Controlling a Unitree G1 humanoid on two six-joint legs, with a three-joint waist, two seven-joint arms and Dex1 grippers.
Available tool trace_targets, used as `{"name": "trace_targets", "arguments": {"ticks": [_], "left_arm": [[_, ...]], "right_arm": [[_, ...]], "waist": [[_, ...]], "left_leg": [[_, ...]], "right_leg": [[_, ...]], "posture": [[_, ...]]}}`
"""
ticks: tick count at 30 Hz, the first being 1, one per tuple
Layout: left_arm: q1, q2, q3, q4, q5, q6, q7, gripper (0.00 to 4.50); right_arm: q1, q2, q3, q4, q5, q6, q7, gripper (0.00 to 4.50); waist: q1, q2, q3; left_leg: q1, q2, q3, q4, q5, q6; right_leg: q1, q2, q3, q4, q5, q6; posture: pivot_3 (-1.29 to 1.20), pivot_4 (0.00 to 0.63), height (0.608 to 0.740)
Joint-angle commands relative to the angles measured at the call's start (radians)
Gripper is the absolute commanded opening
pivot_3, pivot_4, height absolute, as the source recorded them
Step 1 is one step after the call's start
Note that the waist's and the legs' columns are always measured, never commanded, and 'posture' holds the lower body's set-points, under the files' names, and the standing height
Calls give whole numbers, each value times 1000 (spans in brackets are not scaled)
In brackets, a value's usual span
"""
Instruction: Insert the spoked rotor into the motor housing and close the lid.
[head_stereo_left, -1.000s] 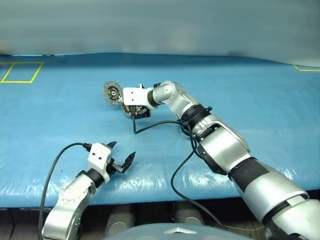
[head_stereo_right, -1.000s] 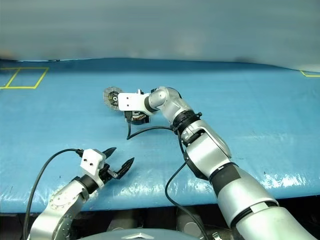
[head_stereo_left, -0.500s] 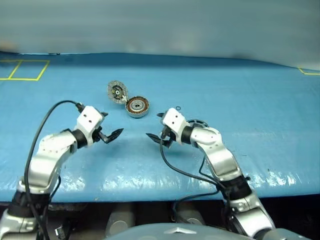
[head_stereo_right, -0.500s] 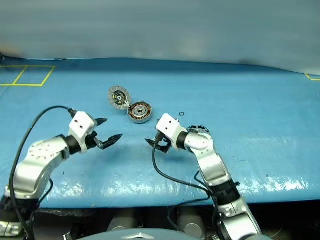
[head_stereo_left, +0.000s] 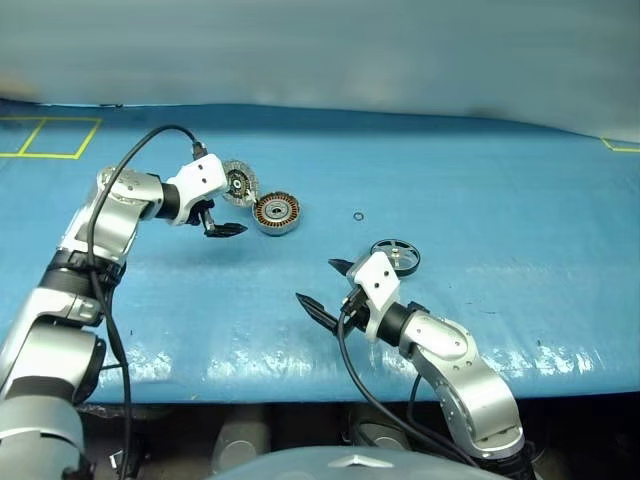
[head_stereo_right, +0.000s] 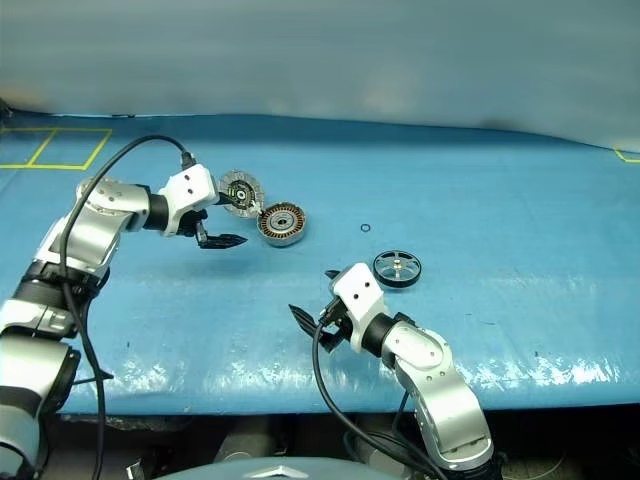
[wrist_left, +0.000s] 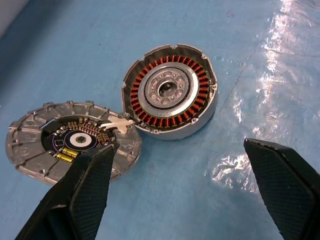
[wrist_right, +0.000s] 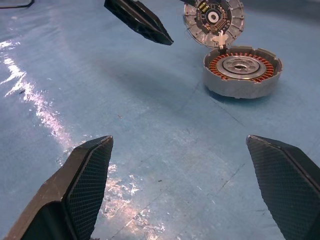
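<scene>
- The right gripper is nearest the robot, low over the blue plastic sheet, with its two black fingers spread wide and nothing between them. It points toward the middle of the table.
- The spoked rotor lies flat just beyond and to the right of that gripper, near it but apart. It is a dark metal wheel with thin spokes, and its short silver shaft stands upright at the centre. The right arm is by far the nearer one to it, so I judge that the pick falls to this arm, which must first swing out to its right.
- A tiny black ring lies alone farther out, between the rotor and the housing.
- The motor housing sits farther still, toward the left. It is a squat silver puck, open on top, with copper-brown windings ringed round a pale metal centre.
- The left gripper hangs just to the left of the housing, open and empty, with its textured black fingers pointing at it.
- The lid stands tilted up and open beside the housing on its far left side, joined to it at the rim. Its ribbed inner face with small parts is turned up.
</scene>
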Motion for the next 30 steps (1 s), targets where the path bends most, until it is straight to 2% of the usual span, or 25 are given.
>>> {"name": "trace_targets", "arguments": {"ticks": [1, 7, 14, 22, 30], "left_arm": [[-94, -41, -30, 123, 50, -77, -55, 4495], [-228, -142, -76, 363, 135, -187, -94, 4495], [-317, -231, -83, 549, 195, -260, -91, 4495], [-366, -304, -80, 662, 255, -343, -42, 4495], [-382, -325, -95, 725, 314, -404, -61, 4495]], "right_arm": [[22, 5, 7, -50, 20, -33, -50, 4493], [64, 14, 25, -53, 27, -53, -121, 4493], [105, 13, 26, -60, 39, -71, -173, 4493], [139, 17, 52, -56, 40, -101, -228, 4493], [158, 31, 63, -49, 48, -126, -272, 4493]], "waist": [[-2, 0, 0], [0, -1, 0], [-1, -1, 1], [3, -1, 1], [2, -1, 1]], "left_leg": [[0, 0, 0, 0, 0, 0], [-4, 0, -2, 2, 0, 1], [-10, -1, -5, 9, -1, 2], [-12, -2, -6, 13, -2, 4], [-12, -2, -6, 13, -2, 4]], "right_leg": [[0, 0, 0, 0, 0, 0], [-1, 1, -1, 0, 0, 1], [-3, 1, -2, 0, 2, 4], [-3, 0, -2, 0, 3, 6], [-3, 0, -2, 1, 4, 5]], "posture": [[0, 150, 740], [0, 150, 740], [0, 150, 740], [0, 150, 740], [0, 150, 740]]}}
